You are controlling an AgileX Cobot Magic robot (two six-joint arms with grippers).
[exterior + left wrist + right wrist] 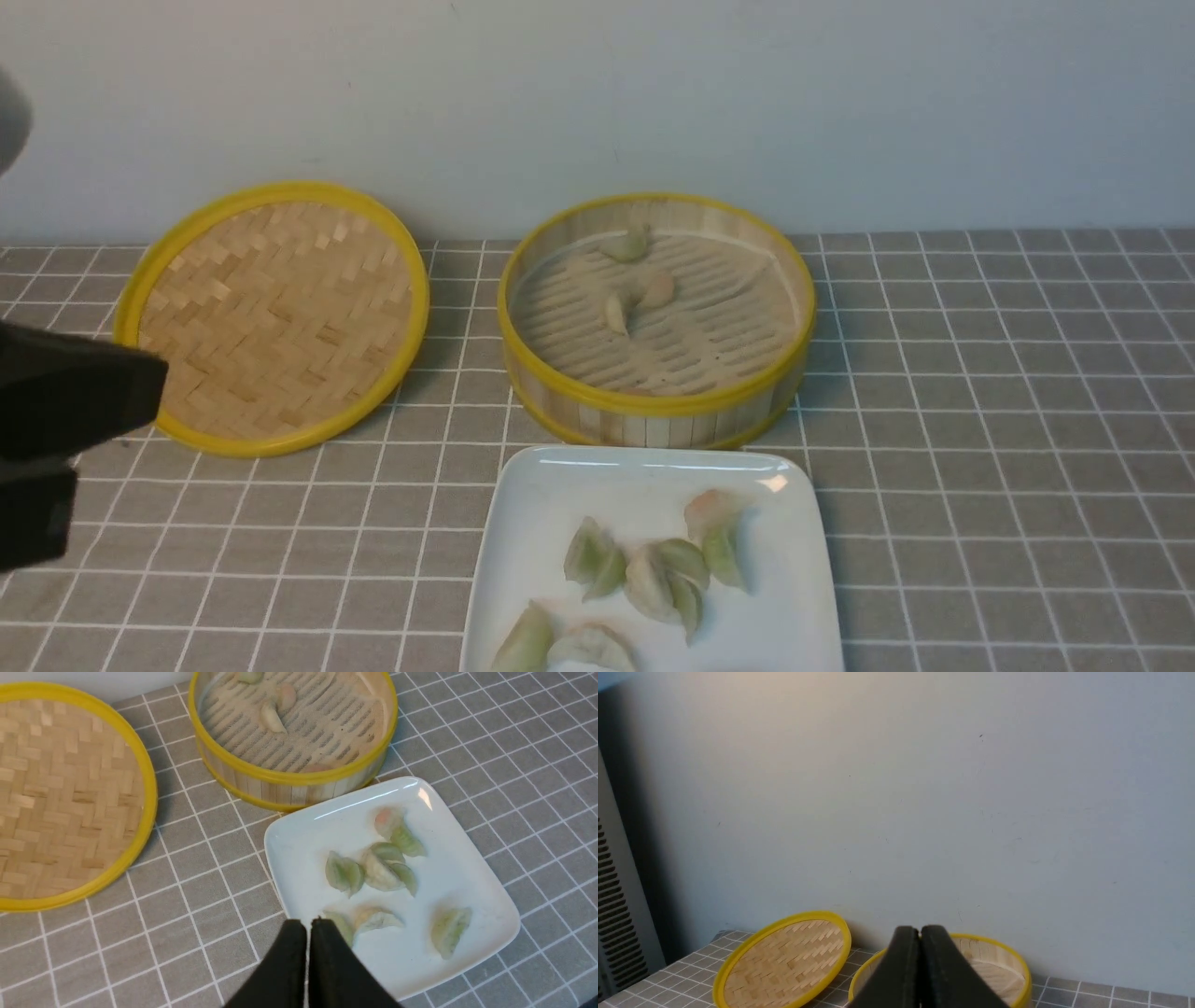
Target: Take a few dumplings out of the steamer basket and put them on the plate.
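Gridded grey cloth point(210, 882), plate point(448, 868), 6th dumpling point(448, 928) only in left wrist view.

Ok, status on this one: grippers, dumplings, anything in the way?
Left gripper shut, empty; right gripper shut, empty. Several dumplings on plate, three visible in steamer basket. Lid lies left of basket, blocking nothing.

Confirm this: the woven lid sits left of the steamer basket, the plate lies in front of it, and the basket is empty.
Not empty: the front view shows at least three dumplings on the slatted floor of the steamer basket. The woven lid does sit left of it, and the plate lies in front.
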